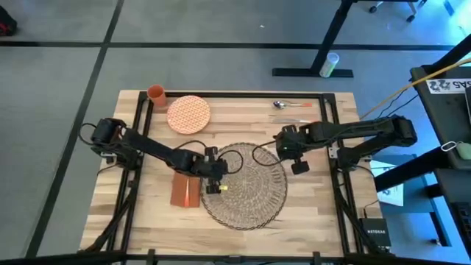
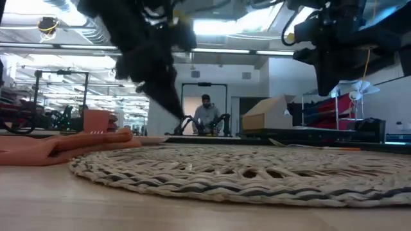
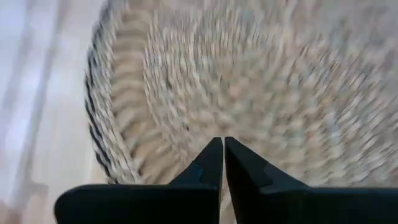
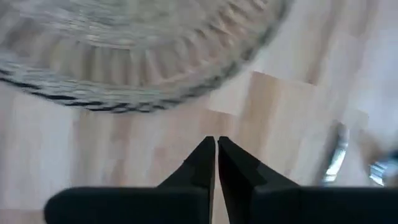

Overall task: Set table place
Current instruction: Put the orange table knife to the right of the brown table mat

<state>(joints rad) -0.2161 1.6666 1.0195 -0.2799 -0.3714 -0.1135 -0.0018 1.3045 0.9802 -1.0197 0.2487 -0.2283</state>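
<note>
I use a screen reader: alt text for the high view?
A round woven straw mat lies on a wooden table, the left gripper above its edge, the right gripper opposite. A napkin, plate, cup and spoon lie nearby.

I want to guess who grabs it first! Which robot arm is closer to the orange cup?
The left. The left gripper sits over the woven mat's left edge, below the orange cup. The right gripper is past the mat's right side, much farther away.

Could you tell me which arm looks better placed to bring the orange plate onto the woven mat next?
Probably the left: the plate lies on its side of the table, nearer the left gripper at the mat.
</note>
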